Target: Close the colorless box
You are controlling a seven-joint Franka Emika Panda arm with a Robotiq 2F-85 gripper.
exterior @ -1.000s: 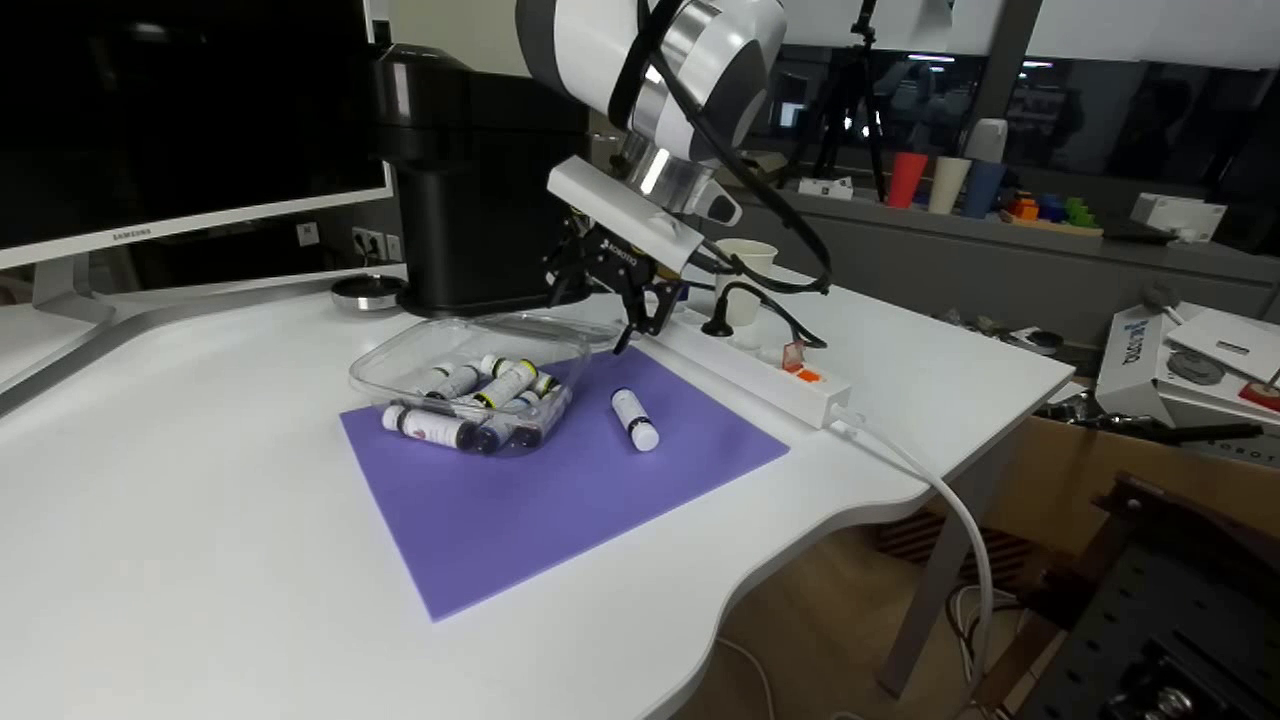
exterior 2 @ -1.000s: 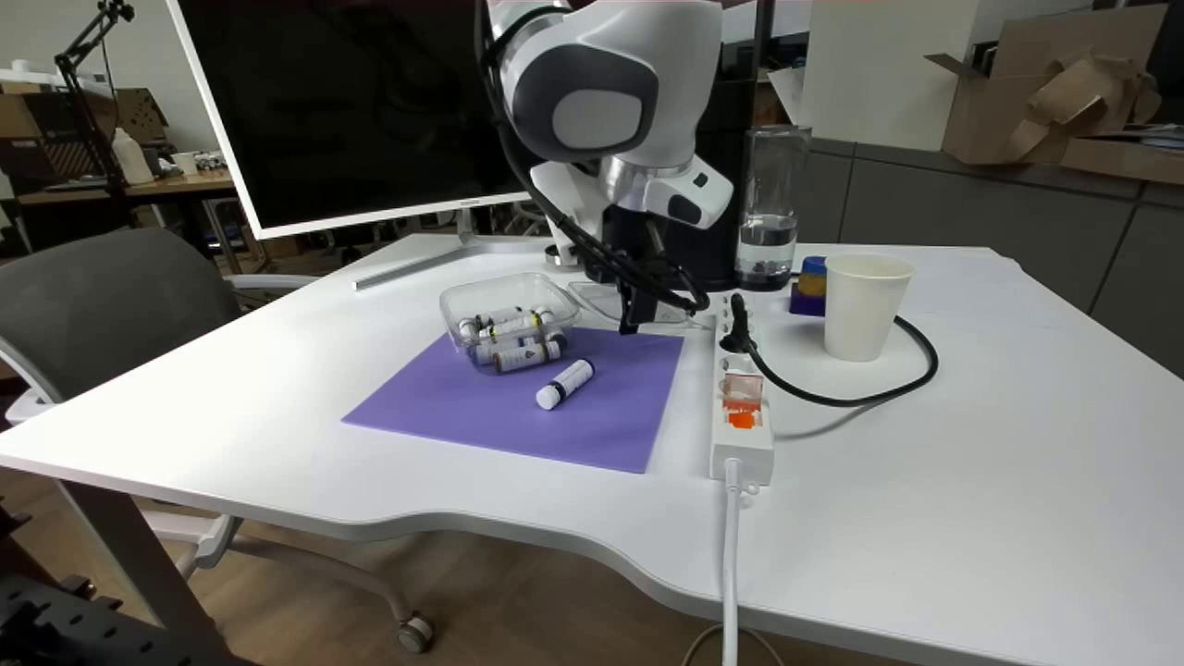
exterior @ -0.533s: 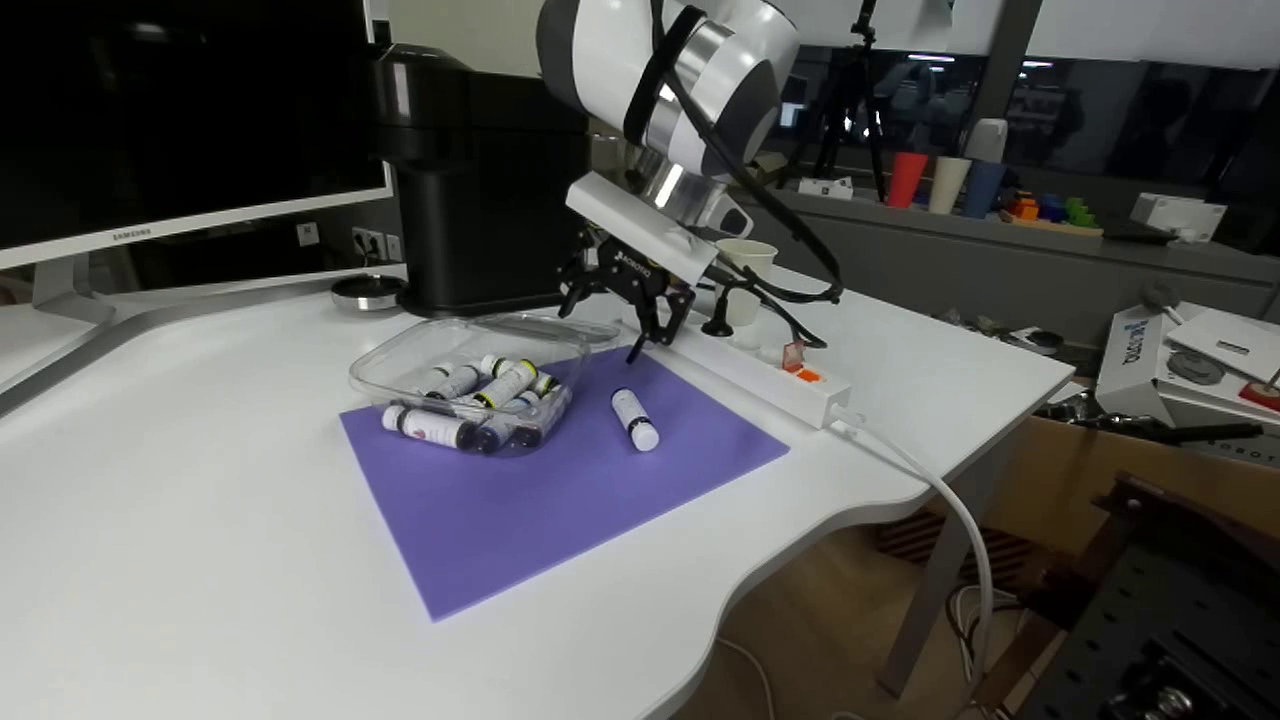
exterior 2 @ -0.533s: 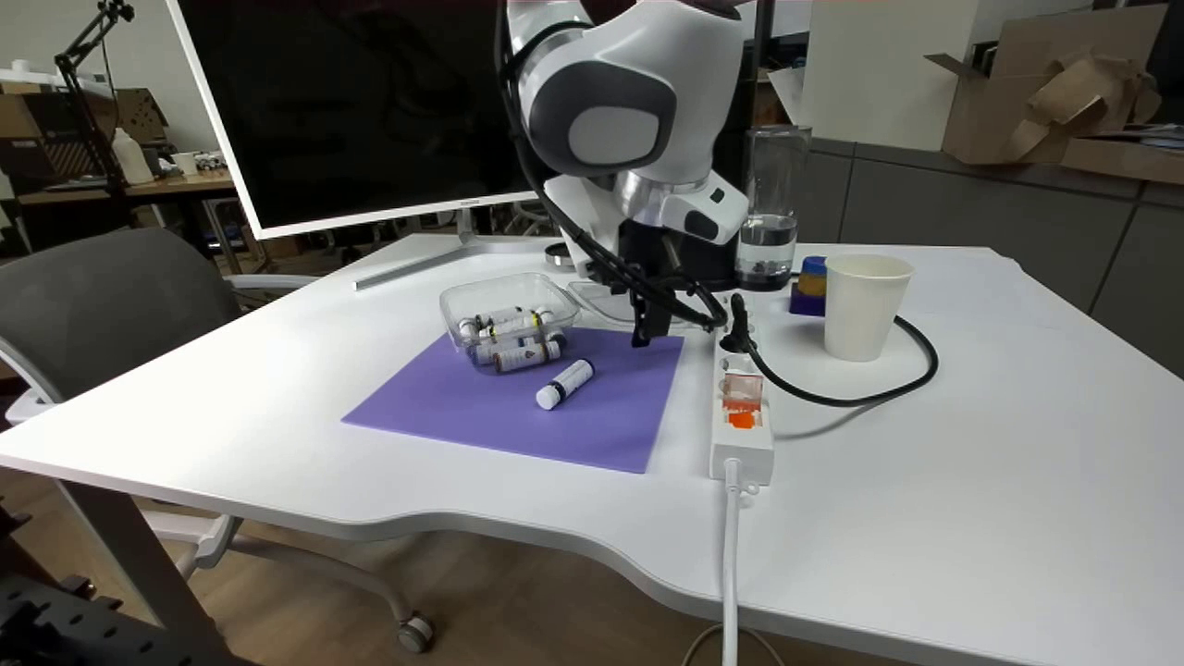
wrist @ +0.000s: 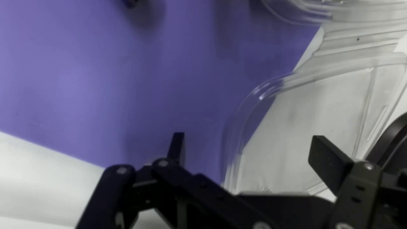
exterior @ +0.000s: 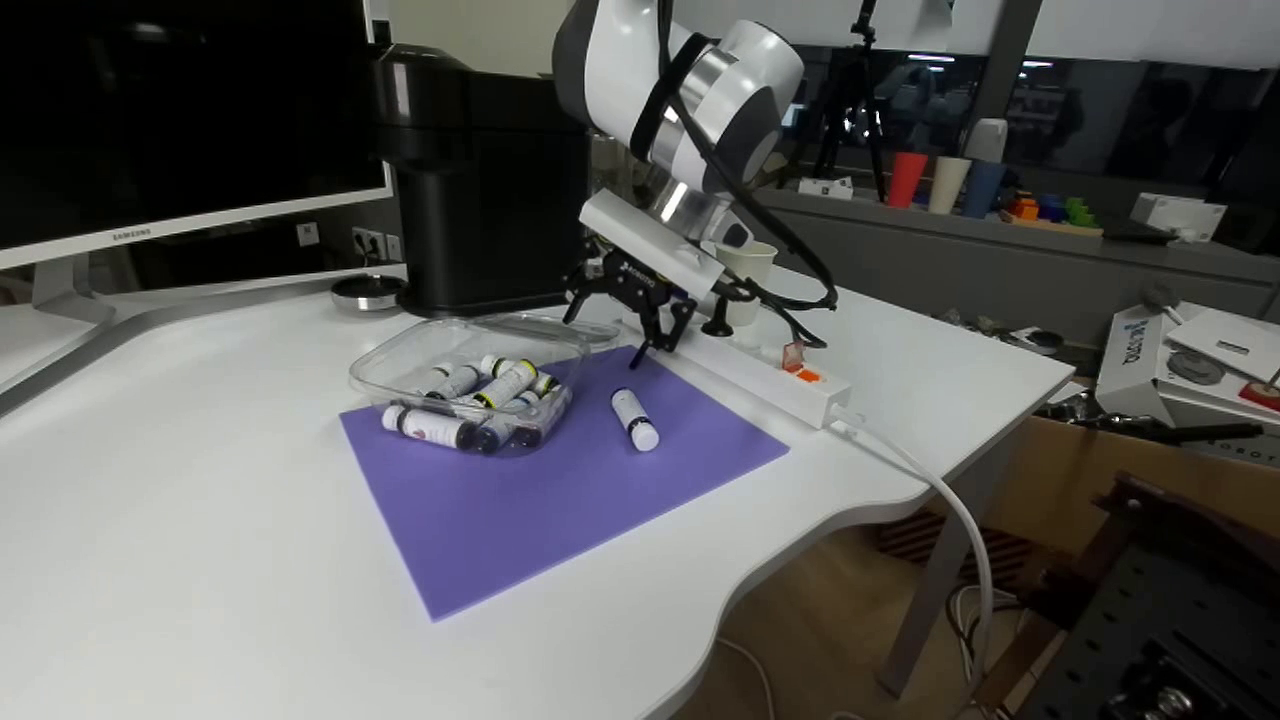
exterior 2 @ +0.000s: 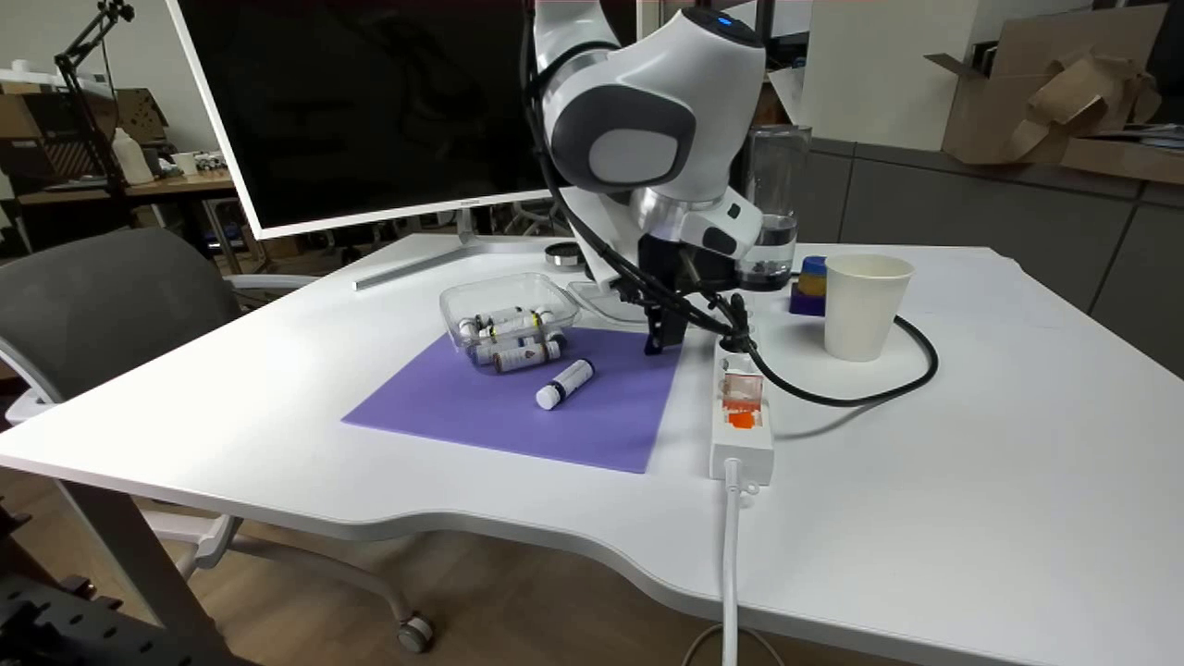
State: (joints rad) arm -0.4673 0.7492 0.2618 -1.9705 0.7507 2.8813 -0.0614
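Observation:
The colorless box, a shallow clear case point(exterior: 398, 368), stands open in both exterior views point(exterior 2: 460, 298), partly on a purple mat. It holds several white dark-capped cylinders. Its clear lid point(exterior: 560, 327) lies folded back flat, away from the mat, joined to the case by a ridged hinge strip in the wrist view point(wrist: 359, 43). My gripper point(exterior: 604, 340) is open and empty above the lid's near end. In the wrist view point(wrist: 249, 138) one finger is over the mat and the other over the lid point(wrist: 295, 127), with a lid edge between them. I cannot tell whether they touch it.
A loose white cylinder point(exterior: 634, 418) lies on the purple mat point(exterior: 530, 530). A white power strip point(exterior: 760, 380) with a black plug runs beside the gripper. A tall black appliance point(exterior: 480, 190) stands behind the lid. A paper cup point(exterior 2: 865, 310) stands past the strip.
My gripper has moved to the right and down in both exterior views, lower toward the mat's corner near the power strip. The box, lid and cylinders have not moved.

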